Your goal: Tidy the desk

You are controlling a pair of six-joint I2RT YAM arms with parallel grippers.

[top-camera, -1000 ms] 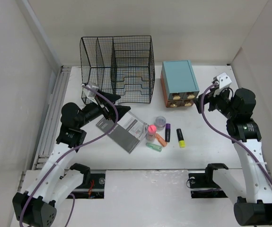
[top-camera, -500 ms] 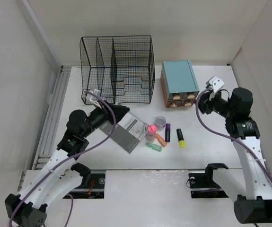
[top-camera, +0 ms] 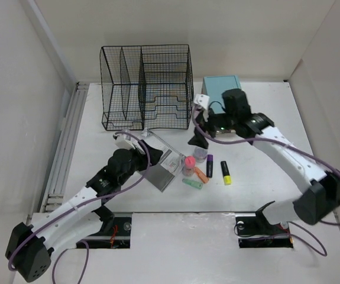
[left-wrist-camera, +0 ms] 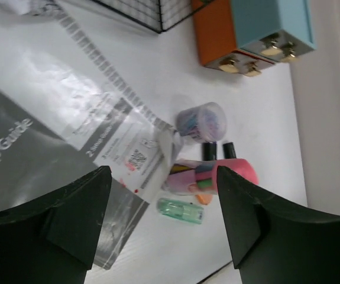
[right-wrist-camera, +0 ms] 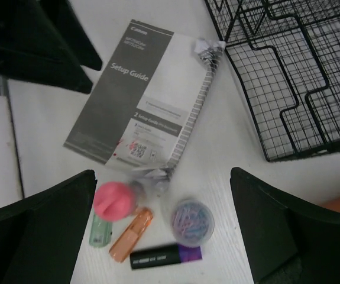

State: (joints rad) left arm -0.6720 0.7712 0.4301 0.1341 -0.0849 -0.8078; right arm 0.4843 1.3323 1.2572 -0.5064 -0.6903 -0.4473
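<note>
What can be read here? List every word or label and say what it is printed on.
"Setup Guide": white letters on the grey cover of the booklet.
The small line above that title and the print beside the QR code: too small to read.
The highlighters: no readable label.

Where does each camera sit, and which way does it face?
Top external: above, behind the bases, looking down on the desk; both arms show.
Left wrist: on the left arm, facing down past the left gripper at the setup guide.
Right wrist: on the right arm, facing down past the right gripper at the clip tub.
Wrist views share guide and tub.
</note>
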